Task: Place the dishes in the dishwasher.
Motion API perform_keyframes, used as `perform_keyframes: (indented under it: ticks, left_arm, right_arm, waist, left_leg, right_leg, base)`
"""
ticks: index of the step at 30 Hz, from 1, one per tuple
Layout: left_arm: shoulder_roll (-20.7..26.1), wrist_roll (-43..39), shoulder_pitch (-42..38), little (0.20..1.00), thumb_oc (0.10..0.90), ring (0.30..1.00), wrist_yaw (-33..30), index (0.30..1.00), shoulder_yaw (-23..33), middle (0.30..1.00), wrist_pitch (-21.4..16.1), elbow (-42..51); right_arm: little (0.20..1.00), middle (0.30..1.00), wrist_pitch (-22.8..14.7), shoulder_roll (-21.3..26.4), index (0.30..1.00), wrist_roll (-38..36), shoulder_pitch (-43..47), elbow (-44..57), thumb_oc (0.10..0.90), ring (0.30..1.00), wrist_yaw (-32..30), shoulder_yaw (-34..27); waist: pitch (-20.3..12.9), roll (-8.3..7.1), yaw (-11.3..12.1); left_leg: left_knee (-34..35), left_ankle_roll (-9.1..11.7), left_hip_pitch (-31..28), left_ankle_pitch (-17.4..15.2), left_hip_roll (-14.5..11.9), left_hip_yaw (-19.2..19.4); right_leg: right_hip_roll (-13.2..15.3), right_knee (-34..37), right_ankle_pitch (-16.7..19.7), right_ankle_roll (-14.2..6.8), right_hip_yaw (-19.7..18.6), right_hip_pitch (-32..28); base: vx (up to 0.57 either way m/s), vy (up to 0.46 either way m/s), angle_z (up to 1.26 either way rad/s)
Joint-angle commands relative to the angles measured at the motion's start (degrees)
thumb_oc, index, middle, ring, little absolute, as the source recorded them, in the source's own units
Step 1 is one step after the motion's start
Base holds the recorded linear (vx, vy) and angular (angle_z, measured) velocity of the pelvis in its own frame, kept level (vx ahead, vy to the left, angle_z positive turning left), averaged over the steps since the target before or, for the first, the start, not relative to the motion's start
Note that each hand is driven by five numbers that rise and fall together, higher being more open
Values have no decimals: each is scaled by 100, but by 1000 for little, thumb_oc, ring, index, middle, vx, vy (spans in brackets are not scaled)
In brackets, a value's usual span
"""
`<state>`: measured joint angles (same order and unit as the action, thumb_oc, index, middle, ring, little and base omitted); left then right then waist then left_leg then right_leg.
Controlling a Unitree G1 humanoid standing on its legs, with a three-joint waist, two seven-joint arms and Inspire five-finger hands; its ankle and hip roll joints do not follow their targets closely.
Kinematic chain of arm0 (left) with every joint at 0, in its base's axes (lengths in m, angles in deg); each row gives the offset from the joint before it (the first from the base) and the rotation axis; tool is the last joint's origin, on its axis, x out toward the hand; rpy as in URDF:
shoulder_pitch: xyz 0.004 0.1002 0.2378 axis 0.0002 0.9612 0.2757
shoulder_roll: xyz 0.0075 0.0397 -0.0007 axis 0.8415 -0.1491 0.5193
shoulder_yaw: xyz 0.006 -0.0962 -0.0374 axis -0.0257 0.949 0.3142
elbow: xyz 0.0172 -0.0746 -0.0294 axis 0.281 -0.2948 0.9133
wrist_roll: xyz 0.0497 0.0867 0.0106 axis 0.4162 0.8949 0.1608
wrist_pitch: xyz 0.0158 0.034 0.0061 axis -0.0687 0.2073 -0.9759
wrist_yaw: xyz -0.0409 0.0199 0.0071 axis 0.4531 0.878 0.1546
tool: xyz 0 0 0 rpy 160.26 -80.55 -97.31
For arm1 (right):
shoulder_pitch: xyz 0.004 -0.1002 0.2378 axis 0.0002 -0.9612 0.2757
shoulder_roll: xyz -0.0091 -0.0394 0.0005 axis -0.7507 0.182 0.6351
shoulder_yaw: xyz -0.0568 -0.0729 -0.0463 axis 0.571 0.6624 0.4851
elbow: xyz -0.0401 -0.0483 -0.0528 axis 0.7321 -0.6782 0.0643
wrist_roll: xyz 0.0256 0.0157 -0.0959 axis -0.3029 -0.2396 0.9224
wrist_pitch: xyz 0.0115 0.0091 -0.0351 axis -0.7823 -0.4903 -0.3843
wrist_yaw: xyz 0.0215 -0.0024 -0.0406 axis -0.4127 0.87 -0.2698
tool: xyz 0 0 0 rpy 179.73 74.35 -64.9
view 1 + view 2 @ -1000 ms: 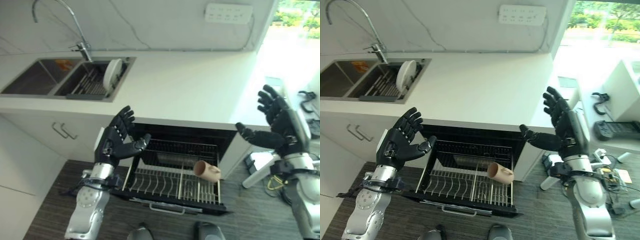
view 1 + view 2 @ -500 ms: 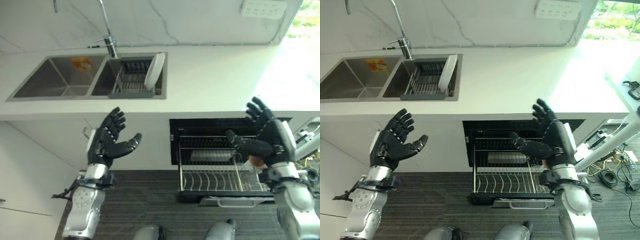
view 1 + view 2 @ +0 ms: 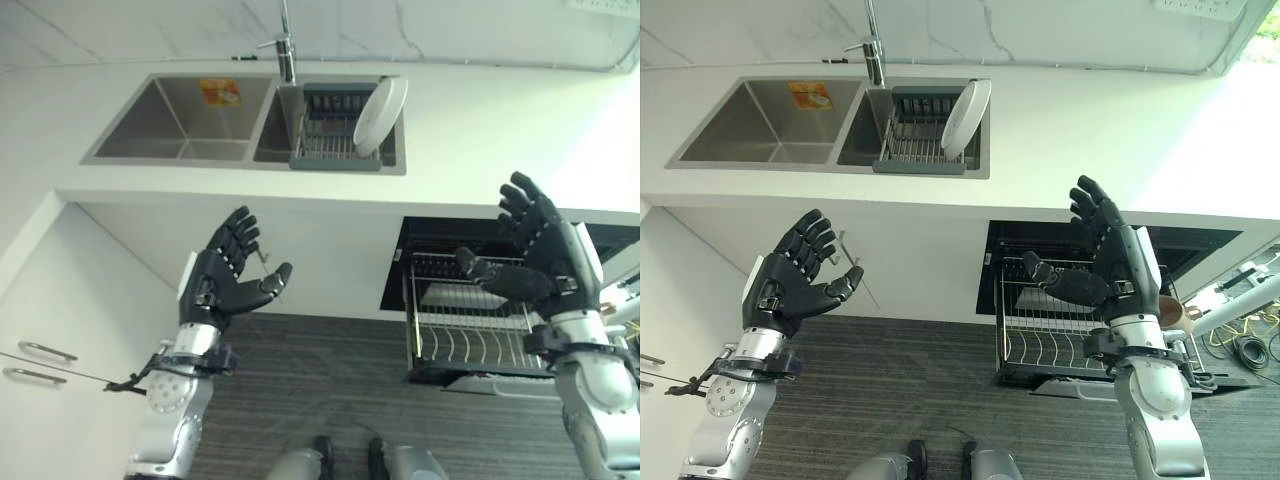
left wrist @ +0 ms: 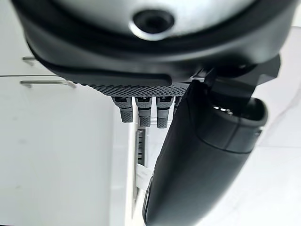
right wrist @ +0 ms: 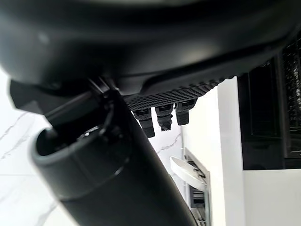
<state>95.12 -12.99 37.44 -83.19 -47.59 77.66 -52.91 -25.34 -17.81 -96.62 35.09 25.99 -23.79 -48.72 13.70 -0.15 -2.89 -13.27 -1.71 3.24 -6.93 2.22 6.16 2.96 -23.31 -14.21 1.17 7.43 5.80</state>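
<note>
A double stainless-steel sink (image 3: 760,125) is set into a smooth white countertop (image 3: 1090,140), with a curved chrome faucet (image 3: 872,50) rising at its far edge between the two basins. The left basin is seen to hold nothing but an orange sticker (image 3: 810,96) on its far wall. In the right basin a dark grey slatted drying rack (image 3: 915,140) is seated, and a round white plate (image 3: 966,117) is stood on edge at the rack's right end, leaning against the basin's rim.

Below the countertop, to the right, the dishwasher (image 3: 1110,260) is seen open as a black cavity, with its wire rack (image 3: 1060,340) of thin metal tines pulled out toward the near side over a dark wood-grain floor (image 3: 900,390). A tan cup (image 3: 1172,313) is partly visible in the rack's right part, behind the right arm. White flat-fronted cabinets (image 3: 60,330) with slim metal bar handles (image 3: 38,350) are ranged on the left.

The left hand (image 3: 788,283) is held up in front of the cabinet face below the sink, fingers straight and spread, nothing in it. The right hand (image 3: 1102,262) is raised above the pulled-out rack, likewise spread wide and empty. Both hands are well apart from the plate.
</note>
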Motion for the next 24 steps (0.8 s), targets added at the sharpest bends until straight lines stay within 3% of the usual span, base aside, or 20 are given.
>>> perform_keyframes:
  ticks: [1, 2, 4, 8, 11, 13, 15, 16, 20, 22, 23, 24]
  left_arm:
    - [167, -183, -396, 900, 800, 900, 141, 900, 218, 900, -476, 720]
    - [142, -232, -389, 900, 800, 900, 180, 900, 199, 900, -444, 782]
    - [93, -299, -359, 900, 800, 900, 286, 900, 175, 900, -435, 844]
    - [94, -236, -335, 900, 800, 900, 188, 900, 152, 900, -600, 819]
    - [147, -124, -258, 900, 800, 900, -98, 900, 202, 900, -888, 897]
    - [125, -141, -226, 900, 800, 900, -171, 900, 259, 900, -1103, 930]
    - [72, 28, -214, 900, 800, 900, -144, 900, 335, 900, -1477, 909]
    - [103, 215, -212, 900, 800, 900, -140, 900, 384, 900, -1545, 938]
    - [348, 423, -511, 900, 800, 900, -143, 900, 421, 900, -1399, 1098]
    - [402, 372, -649, 900, 800, 900, -83, 900, 417, 900, -1290, 1140]
    - [413, 418, -781, 900, 800, 900, -57, 900, 354, 900, -1199, 1174]
    - [418, 436, -820, 900, 800, 900, -53, 900, 341, 900, -1165, 1189]
  right_arm:
    - [900, 900, -656, 254, 900, -57, 498, 267, 800, 900, -156, -294]
    - [900, 900, -641, 289, 900, -88, 478, 253, 800, 900, -148, -358]
    - [900, 900, -601, 322, 900, -34, 504, 240, 800, 900, -135, -415]
    - [900, 900, -396, 425, 900, -65, 640, 245, 800, 900, -140, -454]
    - [900, 900, -310, 538, 900, -162, 648, 282, 800, 900, -22, -447]
    - [900, 900, -286, 617, 900, -199, 665, 281, 800, 900, 11, -466]
    - [900, 900, -279, 679, 900, -290, 732, 257, 800, 900, -42, -488]
    - [900, 900, -259, 636, 900, -472, 641, 348, 800, 900, -16, -565]
    - [900, 900, -453, 403, 900, -538, 423, 597, 800, 900, -56, -607]
    - [900, 900, -501, 265, 900, -420, 431, 663, 800, 900, -156, -549]
    - [900, 900, -481, 157, 900, -239, 474, 698, 800, 900, -378, -443]
    - [900, 900, -459, 122, 900, -236, 484, 706, 800, 900, -409, -414]
  waist:
    - [-332, -208, -65]
    - [-261, -275, -54]
    - [-206, -295, -86]
    - [-198, -176, -168]
    - [-196, 95, -131]
    - [-206, 151, -87]
    - [-236, 170, -66]
    - [-287, 174, -80]
    - [-376, 140, -44]
    - [-387, 126, -37]
    - [-388, 152, -50]
    - [-391, 184, -51]
  left_leg:
    - [-392, 292, -229, -129, -32, 500]
    - [-774, 459, -58, 197, -125, 647]
    - [-1208, 587, 205, 380, -371, 808]
    - [-392, 586, 189, 530, -937, 1065]
    - [-392, 809, 843, 515, -1476, 456]
    - [-392, 939, 1126, 660, -1635, 113]
    - [-392, 983, 1254, 528, -1768, 196]
    - [-392, 978, 1240, 497, -1802, 353]
    - [-392, 733, 1081, 288, -1367, 330]
    - [-392, 574, 979, 176, -1156, 297]
    - [-392, 431, 837, 45, -979, 183]
    - [-392, 374, 797, 5, -926, 125]
  right_leg:
    - [28, 612, 297, -285, 118, -401]
    - [112, 612, 292, -232, 147, -459]
    - [185, 612, 288, -206, 196, -494]
    - [229, 612, 211, -309, 178, -561]
    - [46, 612, 48, -406, -30, -615]
    - [53, 612, -20, -455, -182, -654]
    - [230, 612, -120, -582, -201, -787]
    - [345, 612, -144, -681, -130, -876]
    - [688, 612, 33, -990, -31, -1051]
    - [794, 612, 398, -1070, 102, -1116]
    - [812, 612, 849, -1071, 167, -1124]
    - [783, 535, 988, -1061, 188, -1164]
  base:
    - [47, -80, -6]
    - [29, -74, -1]
    - [33, -13, 16]
    - [128, 191, 29]
    - [239, 374, 7]
    - [247, 329, -50]
    - [374, 475, -74]
    - [396, 497, -58]
    - [258, 335, -5]
    - [253, 316, 33]
    - [271, 324, 37]
    - [293, 350, 29]
